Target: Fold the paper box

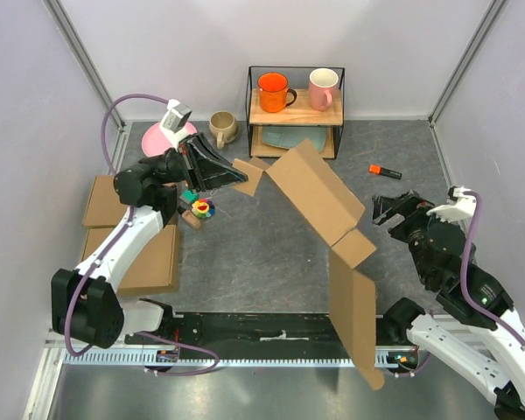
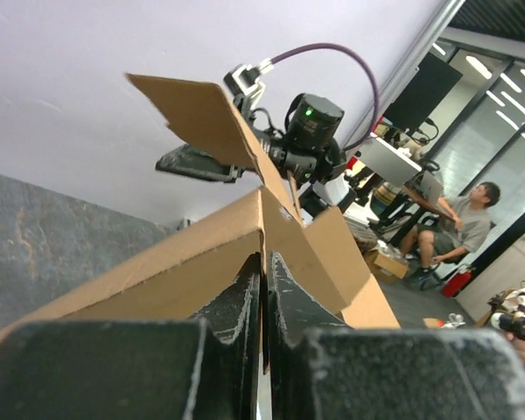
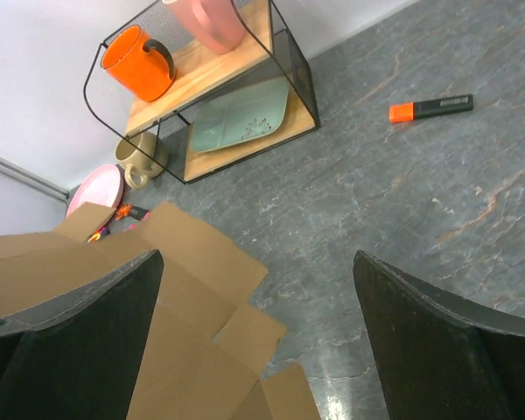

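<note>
The left arm alone holds one sheet of brown card: from above we see the paper box (image 1: 319,197) held up over the grey tabletop (image 1: 271,254), a bent strip running from the left gripper (image 1: 234,180) near the back down to the near edge between the arm bases. The left wrist camera gives us what the overhead view cannot: the jaws pressed together on a thin edge of the card, a flap standing up beyond them, the right arm (image 2: 308,140) showing past it and a seated person (image 2: 462,223) far off in the room. The right gripper (image 1: 387,210) hangs just right of the sheet, and its own camera shows us its jaws spread wide with nothing between them, the card's flaps lying below. That view also picks out the wire shelf (image 3: 210,74) carrying an orange mug (image 3: 140,63) and a pink mug (image 3: 214,22) above a green plate (image 3: 241,118), a beige mug (image 3: 140,156) beside it, and an orange marker (image 3: 429,108) on the tabletop. Only the overhead view shows us two flat brown boxes (image 1: 127,236) set edge to edge under the left arm
</note>
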You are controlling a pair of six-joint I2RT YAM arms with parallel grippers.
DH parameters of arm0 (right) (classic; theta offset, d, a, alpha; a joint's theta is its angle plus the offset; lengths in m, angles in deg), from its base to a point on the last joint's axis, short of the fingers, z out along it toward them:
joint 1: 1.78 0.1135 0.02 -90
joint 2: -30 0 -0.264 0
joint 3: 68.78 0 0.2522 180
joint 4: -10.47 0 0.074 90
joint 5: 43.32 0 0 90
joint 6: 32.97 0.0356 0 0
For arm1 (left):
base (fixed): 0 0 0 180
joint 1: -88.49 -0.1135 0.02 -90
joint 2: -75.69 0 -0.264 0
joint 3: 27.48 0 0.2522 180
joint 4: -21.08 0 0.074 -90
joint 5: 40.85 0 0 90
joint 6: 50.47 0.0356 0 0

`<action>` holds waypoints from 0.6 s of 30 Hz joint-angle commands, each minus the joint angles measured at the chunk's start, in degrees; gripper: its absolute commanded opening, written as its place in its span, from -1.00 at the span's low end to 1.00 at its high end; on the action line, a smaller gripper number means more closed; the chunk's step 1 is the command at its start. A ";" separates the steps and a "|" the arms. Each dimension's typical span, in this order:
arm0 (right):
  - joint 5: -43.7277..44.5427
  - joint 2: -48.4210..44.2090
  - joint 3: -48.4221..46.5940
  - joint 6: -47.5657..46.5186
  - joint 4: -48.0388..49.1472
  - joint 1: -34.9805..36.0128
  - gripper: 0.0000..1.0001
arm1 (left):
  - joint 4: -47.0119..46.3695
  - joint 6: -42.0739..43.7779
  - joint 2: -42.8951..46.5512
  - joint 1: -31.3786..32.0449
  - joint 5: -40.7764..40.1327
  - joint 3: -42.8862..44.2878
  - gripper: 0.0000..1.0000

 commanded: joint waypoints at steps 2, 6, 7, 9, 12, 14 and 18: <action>-2.13 0.25 3.20 6.19 2.91 0.17 0.96 | -20.97 -0.80 3.28 -0.52 -0.55 5.97 -0.83; -3.28 -0.72 5.13 6.46 6.16 0.08 0.97 | -20.97 -2.30 4.60 -0.52 -2.30 9.57 -0.85; -3.63 -0.63 5.22 5.93 6.78 0.17 0.96 | -20.97 -2.91 4.95 -0.52 -2.75 11.14 -0.86; -3.99 -0.45 5.22 4.62 9.41 0.08 0.96 | -20.97 -3.62 5.48 -0.52 -3.97 13.86 -0.87; -4.33 -0.72 5.83 1.29 14.50 0.08 0.96 | -20.97 -5.99 5.49 -0.43 -5.56 18.17 -0.88; -6.96 0.68 4.09 -0.92 17.93 0.08 0.96 | -20.97 -8.18 5.40 -0.43 -6.52 20.38 -0.88; -21.08 9.20 -1.80 -4.36 20.92 0.08 0.96 | -20.97 -11.53 4.43 -0.43 -7.85 26.43 -0.88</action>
